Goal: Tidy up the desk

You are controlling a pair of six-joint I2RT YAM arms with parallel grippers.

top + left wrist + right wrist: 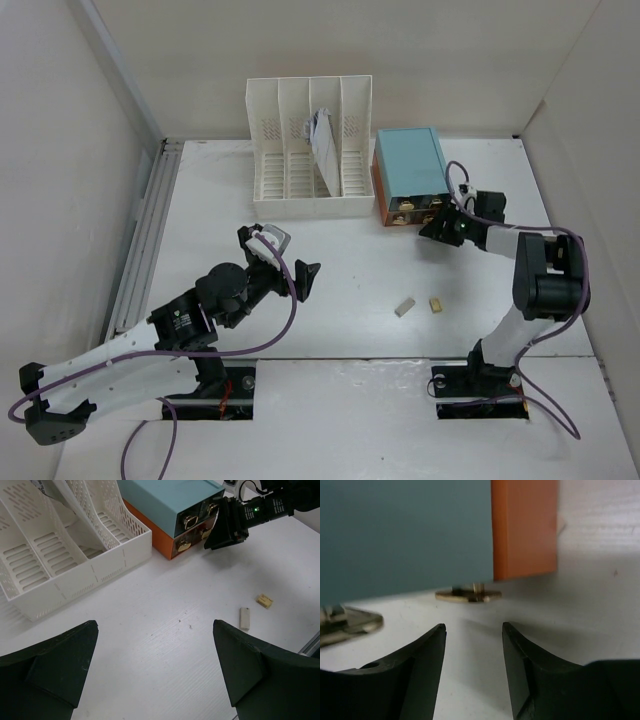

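Observation:
The desk (340, 330) is a white tabletop with a grey rail (140, 240) along its left edge. My left gripper (287, 262) hangs open and empty over the desk's middle left; in the left wrist view (154, 625) bare desk (150, 595) lies between its fingers. My right gripper (441, 226) is open at the front of the teal drawer box (409, 163). In the right wrist view (473, 626) a brass drawer handle (468, 595) lies just ahead of the tips, under a teal edge (524, 527). It holds nothing.
A white slotted file rack (310, 150) with a paper in one slot stands at the back. A small white block (404, 307) and a small tan piece (436, 304) lie near the front middle; both show in the left wrist view, white (244, 618), tan (264, 600).

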